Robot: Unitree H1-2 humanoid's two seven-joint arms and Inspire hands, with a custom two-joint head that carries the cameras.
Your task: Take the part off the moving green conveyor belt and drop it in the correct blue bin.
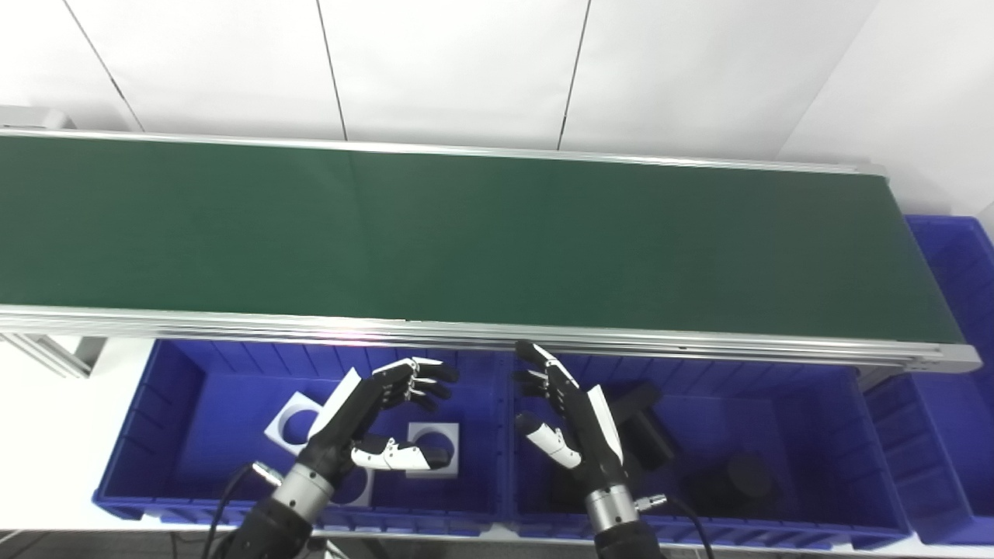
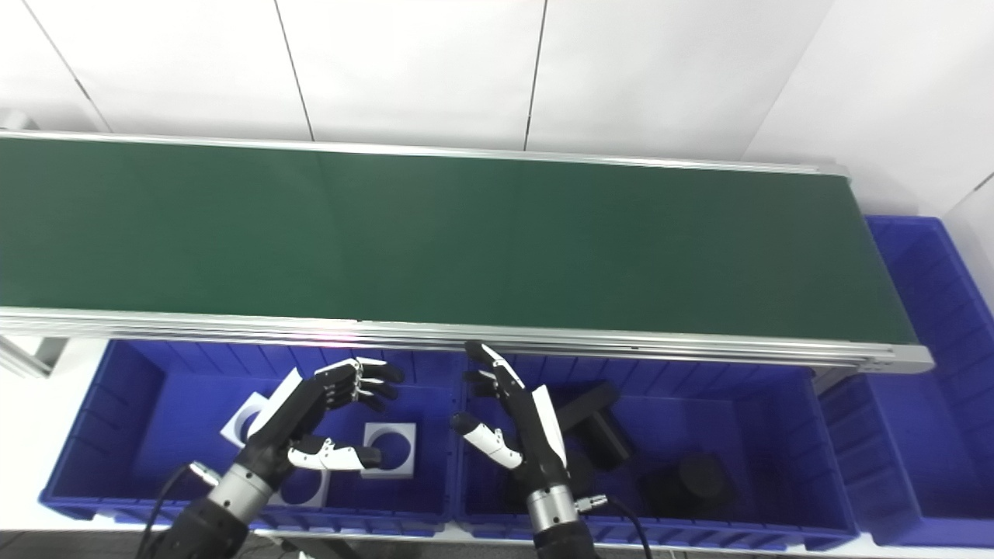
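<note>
- The green conveyor belt (image 1: pixel 481 241) runs across the scene between silver rails, its surface bare; no part shows on it.
- The left hand (image 1: pixel 373 423) hovers over the left blue bin (image 1: pixel 155 404), fingers curled loosely and thumb held apart, grasping nothing.
- The right hand (image 1: pixel 563 411) hovers over the inner edge of the middle blue bin (image 1: pixel 839 411), fingers stretched up toward the belt's near rail (image 1: pixel 699 345), thumb spread, also holding nothing.
- In the left bin lie white square plates with round holes (image 2: pixel 388 439); three seem visible, one partly hidden behind the left hand.
- In the middle bin lie dark parts: a black block-like piece (image 1: pixel 644 423) just beside the right hand and a black round piece (image 1: pixel 749 475) farther right; their exact shapes are hard to tell against the shadow.
- A third blue bin (image 1: pixel 959 310) stands at the belt's right end.
</note>
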